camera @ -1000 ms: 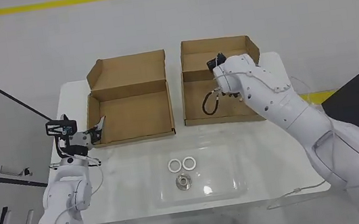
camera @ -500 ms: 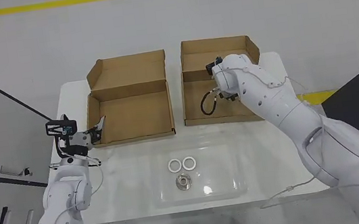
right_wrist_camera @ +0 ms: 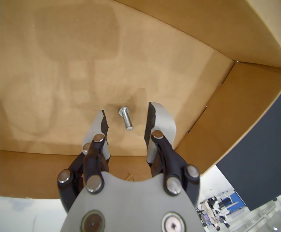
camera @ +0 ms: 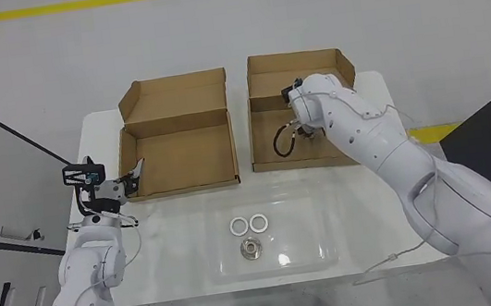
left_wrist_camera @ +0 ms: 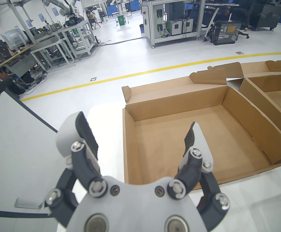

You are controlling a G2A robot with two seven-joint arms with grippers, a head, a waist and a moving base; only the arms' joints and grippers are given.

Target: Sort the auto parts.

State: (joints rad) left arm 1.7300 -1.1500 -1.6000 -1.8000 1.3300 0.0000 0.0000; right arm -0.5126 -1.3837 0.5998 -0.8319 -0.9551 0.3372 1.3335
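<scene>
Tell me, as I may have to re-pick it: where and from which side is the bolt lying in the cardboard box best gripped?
Grip the bolt across its threaded shank, near mid-length, coming straight down from above. It appears to lie flat on the cardboard box floor with both long sides free. The right gripper hangs over it, open fingers either side.

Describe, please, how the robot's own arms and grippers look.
Both the left arm and right arm wear glossy white, rounded shells. A black cable loops at the right wrist. The left gripper and right gripper match: grey palm plate, black linkages with silver pins, pale fingers faced with black ribbed pads.
</scene>
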